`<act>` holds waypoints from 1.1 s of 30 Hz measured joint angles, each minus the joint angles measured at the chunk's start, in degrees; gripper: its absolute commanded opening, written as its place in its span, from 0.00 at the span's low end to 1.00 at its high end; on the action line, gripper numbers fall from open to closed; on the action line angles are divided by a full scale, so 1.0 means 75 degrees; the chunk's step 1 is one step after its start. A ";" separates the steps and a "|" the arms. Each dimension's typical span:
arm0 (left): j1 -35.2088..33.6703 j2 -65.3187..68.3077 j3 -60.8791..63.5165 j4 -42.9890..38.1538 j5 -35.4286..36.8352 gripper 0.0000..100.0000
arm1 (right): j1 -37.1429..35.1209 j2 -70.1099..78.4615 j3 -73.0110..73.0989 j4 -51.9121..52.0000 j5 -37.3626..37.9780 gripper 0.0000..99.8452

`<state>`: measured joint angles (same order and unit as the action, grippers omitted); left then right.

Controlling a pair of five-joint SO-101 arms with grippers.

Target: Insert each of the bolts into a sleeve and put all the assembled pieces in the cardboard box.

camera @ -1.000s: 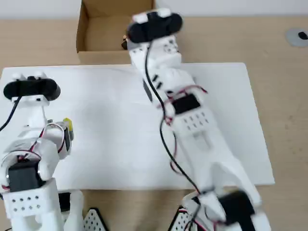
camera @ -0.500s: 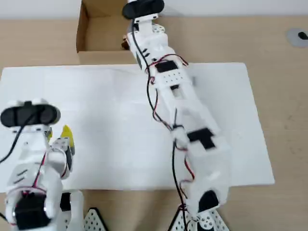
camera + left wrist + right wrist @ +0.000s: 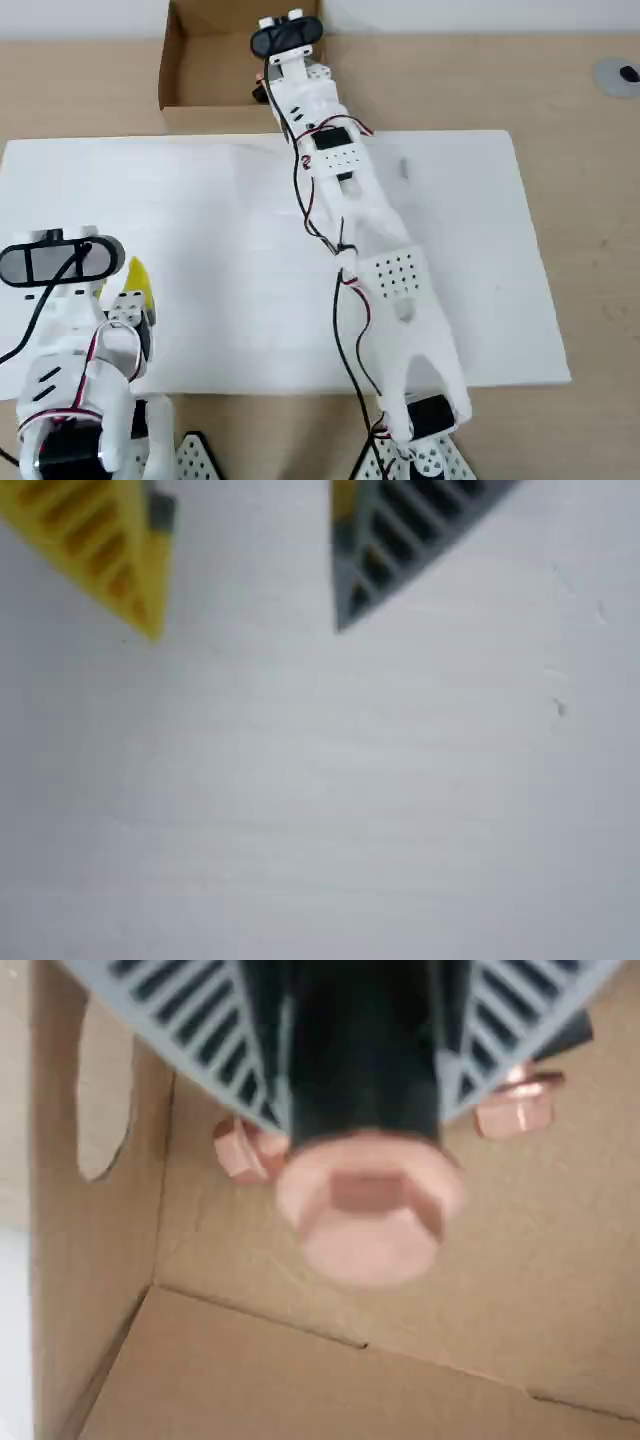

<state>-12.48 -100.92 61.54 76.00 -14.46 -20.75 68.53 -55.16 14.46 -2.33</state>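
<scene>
Overhead, the right arm (image 3: 350, 200) lies stretched into the cardboard box (image 3: 195, 70) at the table's (image 3: 585, 200) far edge; the left gripper (image 3: 245, 630) gapes empty over the white sheet (image 3: 320, 810); the right gripper (image 3: 365, 1100) clamps a sleeved bolt (image 3: 365, 1200) above seemingly two boxed pieces (image 3: 247, 1150), so I judge this the drop-off, needing release.

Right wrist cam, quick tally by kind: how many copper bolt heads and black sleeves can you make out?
Copper bolt heads: 3 (one held, two lying in the cardboard box)
Black sleeves visible: 2
Total: 5

A white mat (image 3: 220, 260) covers a light wooden table (image 3: 590, 250) with a grey disc (image 3: 617, 75).
</scene>
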 measured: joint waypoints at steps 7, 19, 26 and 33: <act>0.0000 0.0000 0.0000 0.0000 0.0000 0.12 | 0.0000 0.0926 -0.1629 0.1207 0.0410 0.01; 0.0000 0.0000 0.0000 0.0082 0.0000 0.13 | 0.0000 0.1653 -0.3540 0.2860 0.0938 0.01; 0.0000 0.0000 0.0000 0.0082 0.0000 0.13 | 0.0000 0.1805 -0.4138 0.3552 0.0938 0.03; 0.0000 0.0000 0.0000 0.0082 0.0000 0.13 | 0.0000 0.1805 -0.4278 0.3915 0.0938 0.17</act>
<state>-12.48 -100.92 61.54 76.62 -14.46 -20.75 82.07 -87.25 43.82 4.70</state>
